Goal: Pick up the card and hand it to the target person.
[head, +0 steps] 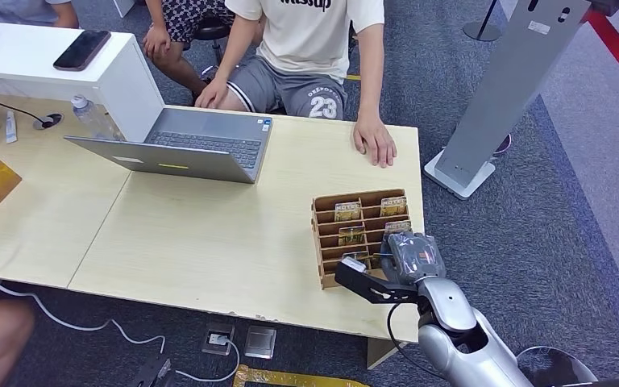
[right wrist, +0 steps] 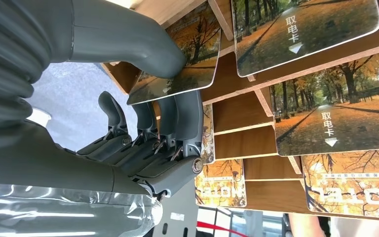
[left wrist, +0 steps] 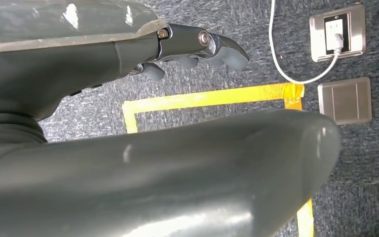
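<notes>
Left hand (left wrist: 197,47): I see it hanging by my side over the carpet, fingers curled in loosely with nothing in them. I leave it parked; it has no part in this step.

Right hand (head: 407,256): it is at the near right corner of the wooden card rack (head: 322,242), at the tabletop's right end. In the right wrist view the thumb lies on the face of one card (right wrist: 177,64) and the fingers (right wrist: 182,113) sit under its lower edge, so I judge it pinched between them, though how firmly I cannot tell.

Card: it is tilted out of line with its neighbours, one end apparently in its slot against the wooden divider (right wrist: 222,19). The other cards (right wrist: 325,113) stand leaning in their compartments just beside it.

Step in hand: extracting the card. I would draw it out along the slot's own slope, not straight up, so its edge does not catch the divider or drag the rack across the tabletop (head: 209,234).

Grip advice: I would keep the thumb pressure steady; a glossy card could slip or bend if I twist while pulling.

Risk: the fingers under the card are close to the next row, and could flick a neighbour loose.

Target person: a hand (head: 375,141) rests on the far edge of the tabletop, beyond the rack. Once free, the card goes forward toward it.
</notes>
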Controlling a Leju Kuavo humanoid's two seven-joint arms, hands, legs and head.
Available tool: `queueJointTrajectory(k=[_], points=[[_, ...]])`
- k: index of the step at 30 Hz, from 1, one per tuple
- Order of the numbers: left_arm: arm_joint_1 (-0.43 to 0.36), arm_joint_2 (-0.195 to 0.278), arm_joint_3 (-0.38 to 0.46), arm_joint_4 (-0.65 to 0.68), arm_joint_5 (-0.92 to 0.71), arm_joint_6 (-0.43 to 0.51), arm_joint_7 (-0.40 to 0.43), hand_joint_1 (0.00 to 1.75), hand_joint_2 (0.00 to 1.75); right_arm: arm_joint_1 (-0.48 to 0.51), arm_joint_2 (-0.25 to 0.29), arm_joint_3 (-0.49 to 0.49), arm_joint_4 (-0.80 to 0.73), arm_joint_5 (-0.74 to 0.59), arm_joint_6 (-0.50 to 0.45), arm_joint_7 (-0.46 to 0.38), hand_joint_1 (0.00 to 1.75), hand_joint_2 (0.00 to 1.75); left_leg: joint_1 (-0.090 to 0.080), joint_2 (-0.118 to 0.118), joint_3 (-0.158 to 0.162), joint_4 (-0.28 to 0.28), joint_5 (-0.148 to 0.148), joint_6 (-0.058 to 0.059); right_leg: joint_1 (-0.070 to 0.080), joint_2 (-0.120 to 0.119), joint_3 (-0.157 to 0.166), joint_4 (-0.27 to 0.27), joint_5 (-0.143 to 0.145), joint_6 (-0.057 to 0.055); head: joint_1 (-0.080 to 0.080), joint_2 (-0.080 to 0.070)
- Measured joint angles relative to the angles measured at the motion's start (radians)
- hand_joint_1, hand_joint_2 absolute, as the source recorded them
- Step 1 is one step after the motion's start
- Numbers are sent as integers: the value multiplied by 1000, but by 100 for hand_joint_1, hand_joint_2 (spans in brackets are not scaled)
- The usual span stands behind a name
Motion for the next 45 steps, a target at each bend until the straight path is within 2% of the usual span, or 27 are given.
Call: queueJointTrajectory(k=[5,13,18,21,26,30,35,42,45], points=[[0,0,0,0,5,0,2,0,0,-3,-4,-7,-26,-38,36,25,138,175,0,0,0,0,0,0,0,0,0,0,0,0,0,0],[1,5,0,0,13,-2,7,0,0,-58,-63,-21,-199,-198,235,102,138,175,0,0,0,0,0,0,0,0,0,0,0,0,0,0],[1,7,0,0,21,-4,9,0,0,-101,-93,-25,-320,-252,271,85,138,175,0,0,0,0,0,0,0,0,0,0,0,0,0,0],[1,7,0,0,21,-4,9,0,0,-124,-100,-25,-383,-231,258,52,138,175,0,0,0,0,0,0,0,0,0,0,0,0,0,0],[1,4,0,0,19,-5,8,0,0,-152,-89,-25,-427,-138,143,-50,138,175,0,0,0,0,0,0,0,0,0,0,0,0,0,0],[0,0,0,0,9,-5,2,0,0,-164,-60,-27,-404,-69,-22,-142,138,175,0,0,-1,0,0,0,0,0,0,0,0,0,0,0],[-2,-6,0,0,1,-7,0,0,0,-182,-21,-36,-302,-39,-201,-246,138,175,0,0,-1,0,0,0,0,0,0,0,0,0,0,0],[-11,-12,-2,0,-6,-7,1,0,0,-225,33,-40,-116,9,-391,-299,138,175,0,-1,-1,0,0,0,0,0,0,0,0,0,-1,0],[-16,-15,-6,0,-9,-7,2,0,0,-244,53,-42,-40,17,-440,-319,138,175,0,-1,-1,0,0,0,0,0,0,0,0,0,-1,0]])
